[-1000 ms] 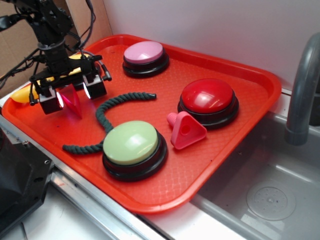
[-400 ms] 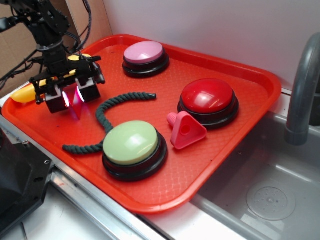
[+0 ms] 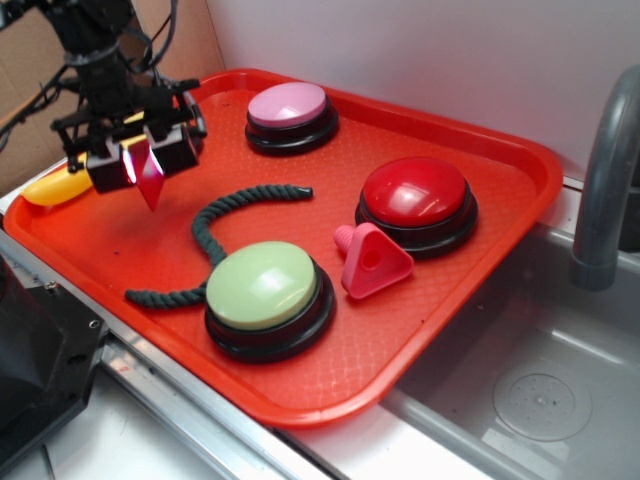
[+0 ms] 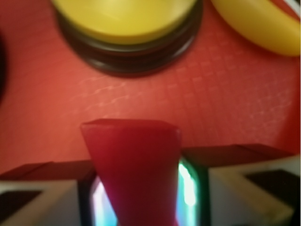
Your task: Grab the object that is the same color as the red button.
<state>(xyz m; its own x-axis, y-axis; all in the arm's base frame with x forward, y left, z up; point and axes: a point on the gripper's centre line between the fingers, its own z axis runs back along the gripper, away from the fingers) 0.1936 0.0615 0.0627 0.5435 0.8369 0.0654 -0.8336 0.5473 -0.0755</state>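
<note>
The small red pointed object hangs tip-down above the tray's left part, clamped in my gripper. Seen from the wrist, the red object fills the space between the two lit fingers, and my gripper is shut on it. The red button, a glossy dome on a black base, sits to the right on the orange tray, far from my gripper.
On the tray are a pink button, a green button, a dark rope and a pink triangular piece. A banana and a yellow button lie beside my gripper. A sink and faucet are at right.
My gripper has risen with the red object in it, lifting it off the tray surface.
</note>
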